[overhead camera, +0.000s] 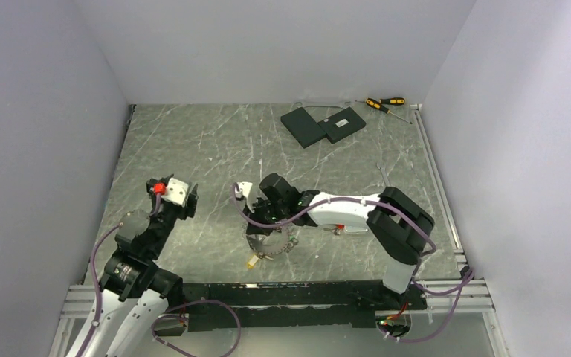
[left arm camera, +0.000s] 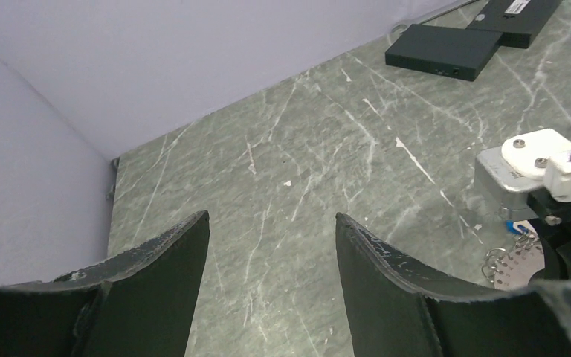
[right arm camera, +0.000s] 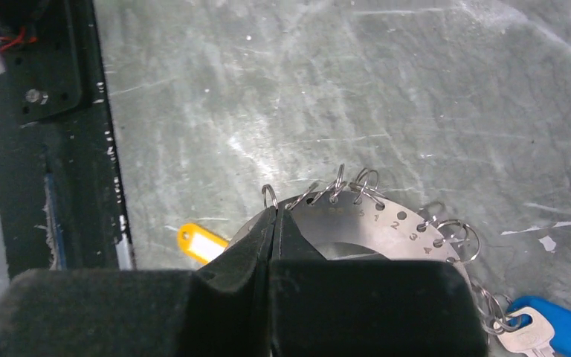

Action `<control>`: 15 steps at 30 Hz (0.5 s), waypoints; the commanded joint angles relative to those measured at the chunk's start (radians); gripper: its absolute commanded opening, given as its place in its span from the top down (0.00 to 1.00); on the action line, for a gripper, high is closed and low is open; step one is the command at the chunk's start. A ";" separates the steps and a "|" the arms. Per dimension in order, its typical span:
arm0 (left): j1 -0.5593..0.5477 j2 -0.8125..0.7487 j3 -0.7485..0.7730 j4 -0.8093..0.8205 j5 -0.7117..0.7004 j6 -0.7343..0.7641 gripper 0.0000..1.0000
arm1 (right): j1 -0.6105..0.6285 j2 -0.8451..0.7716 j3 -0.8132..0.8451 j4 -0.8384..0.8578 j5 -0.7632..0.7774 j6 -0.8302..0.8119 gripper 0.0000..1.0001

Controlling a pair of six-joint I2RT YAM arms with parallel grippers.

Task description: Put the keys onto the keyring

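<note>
The keyring (right arm camera: 386, 223), a flat grey disc with numbered holes and small split rings round its rim, lies on the marble table; it also shows in the top view (overhead camera: 271, 244) and the left wrist view (left arm camera: 517, 262). A yellow key (right arm camera: 202, 243) lies at its left edge, also visible from above (overhead camera: 251, 262). A blue key (right arm camera: 557, 329) hangs on a split ring at its lower right. My right gripper (right arm camera: 273, 212) is shut at the keyring's rim, pinching a small split ring there. My left gripper (left arm camera: 271, 219) is open and empty above bare table, left of the keyring (overhead camera: 186, 202).
Two flat black slabs (overhead camera: 323, 125) and two screwdrivers (overhead camera: 385, 104) lie at the back right. A black rail (overhead camera: 297, 294) runs along the near table edge, close to the yellow key. White walls enclose the table on three sides.
</note>
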 commanded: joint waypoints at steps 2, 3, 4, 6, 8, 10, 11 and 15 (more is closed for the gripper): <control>0.006 -0.025 0.005 0.060 0.106 -0.010 0.33 | -0.011 -0.109 -0.062 0.156 -0.107 -0.021 1.00; 0.007 -0.028 0.004 0.061 0.129 -0.009 0.34 | -0.014 -0.123 -0.074 0.165 -0.117 -0.024 1.00; 0.007 -0.032 0.003 0.063 0.150 -0.007 0.34 | -0.017 -0.139 -0.084 0.174 -0.126 -0.027 1.00; 0.007 -0.042 0.004 0.066 0.209 -0.007 0.36 | -0.026 -0.179 -0.112 0.196 -0.141 -0.033 1.00; 0.008 -0.052 0.002 0.072 0.271 -0.011 0.37 | -0.038 -0.228 -0.147 0.226 -0.169 -0.035 1.00; 0.007 -0.055 0.002 0.078 0.342 -0.007 0.37 | -0.057 -0.274 -0.179 0.248 -0.201 -0.037 1.00; 0.007 -0.056 0.003 0.080 0.378 -0.005 0.38 | -0.067 -0.296 -0.194 0.256 -0.216 -0.036 1.00; 0.007 -0.041 0.002 0.095 0.555 -0.008 0.40 | -0.108 -0.364 -0.244 0.274 -0.256 -0.029 1.00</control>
